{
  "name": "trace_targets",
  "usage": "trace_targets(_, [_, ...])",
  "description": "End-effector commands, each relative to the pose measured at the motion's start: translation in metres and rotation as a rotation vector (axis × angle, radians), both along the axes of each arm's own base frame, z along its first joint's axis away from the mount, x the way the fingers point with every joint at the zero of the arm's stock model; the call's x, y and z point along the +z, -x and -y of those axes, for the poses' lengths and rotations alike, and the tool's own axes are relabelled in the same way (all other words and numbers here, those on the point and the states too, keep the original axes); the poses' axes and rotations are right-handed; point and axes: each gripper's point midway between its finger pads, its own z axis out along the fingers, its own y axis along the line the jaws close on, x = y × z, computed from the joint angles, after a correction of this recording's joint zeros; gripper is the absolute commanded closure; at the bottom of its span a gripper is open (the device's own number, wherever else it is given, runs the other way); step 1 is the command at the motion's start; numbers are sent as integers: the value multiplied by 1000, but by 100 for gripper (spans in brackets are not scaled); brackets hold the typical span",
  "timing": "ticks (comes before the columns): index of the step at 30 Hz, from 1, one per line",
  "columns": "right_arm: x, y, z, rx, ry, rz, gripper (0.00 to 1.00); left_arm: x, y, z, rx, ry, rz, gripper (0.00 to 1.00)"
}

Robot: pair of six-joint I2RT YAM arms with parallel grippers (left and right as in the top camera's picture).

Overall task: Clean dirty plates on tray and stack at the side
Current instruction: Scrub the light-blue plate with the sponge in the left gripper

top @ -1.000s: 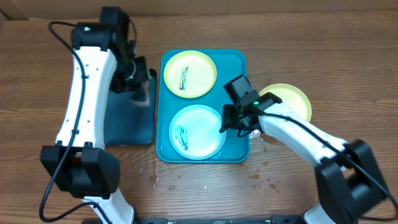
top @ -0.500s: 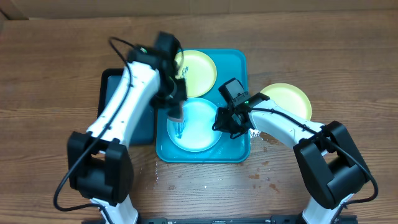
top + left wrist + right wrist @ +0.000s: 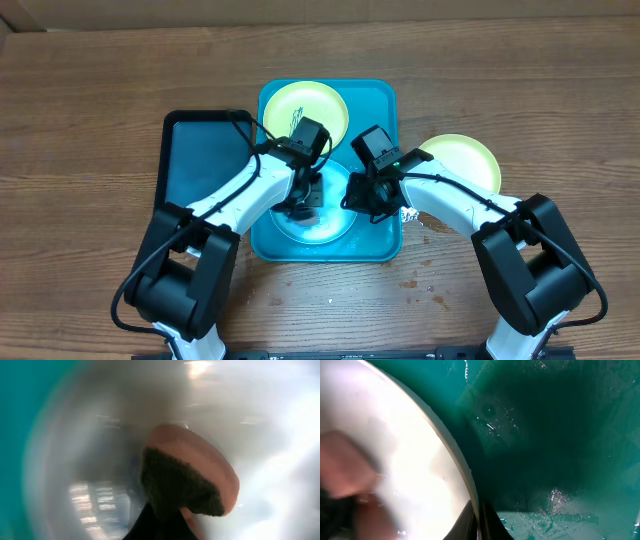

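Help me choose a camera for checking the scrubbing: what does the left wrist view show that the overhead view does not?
The left wrist view shows the sponge most clearly, pink with a dark scouring face, pressed on the light blue plate. Only the overhead view shows the black tray, the far yellow-green plate and the right yellow-green plate on the table. Both show the light blue plate and the turquoise tray.

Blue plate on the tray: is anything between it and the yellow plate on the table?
The raised rim of the turquoise plastic tray stands between the light blue round plate and the yellow-green round plate.
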Motion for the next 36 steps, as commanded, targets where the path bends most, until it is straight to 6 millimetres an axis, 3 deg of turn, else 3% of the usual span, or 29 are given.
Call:
trace_targets(1, [-9, 0, 7, -20, 39, -15, 96, 0, -13, -65, 37, -251, 61, 96])
trace_targets(7, [-9, 0, 7, -20, 39, -16, 96, 0, -20, -81, 35, -250, 56, 96])
trace_targets(9, [-9, 0, 7, -20, 39, -15, 96, -2, -23, -75, 43, -196, 57, 96])
trace_targets(10, [-9, 0, 7, -20, 39, -15, 96, -4, -22, -65, 39, -137, 46, 96])
trace_targets(13, [-9, 0, 7, -20, 39, -15, 96, -3, -18, -10, -1, 177, -3, 96])
trace_targets(15, [-9, 0, 7, -20, 39, -15, 96, 7, -14, 33, -53, 409, -28, 96])
trace_targets(17, [-9, 0, 7, -20, 39, -15, 96, 15, -10, 61, -71, 542, -49, 95])
trace_targets(24, [-9, 0, 7, -20, 39, -15, 96, 1, 7, 88, -113, 515, -80, 95])
trace_targets(28, [-9, 0, 7, -20, 39, -16, 96, -12, 20, 70, -16, 414, -153, 96])
trace_targets(33, [-9, 0, 7, -20, 39, -16, 96, -24, 42, 14, 161, 166, -242, 96])
trace_targets(36, [-9, 0, 7, -20, 39, -15, 96, -27, 42, -31, 178, -71, -196, 96])
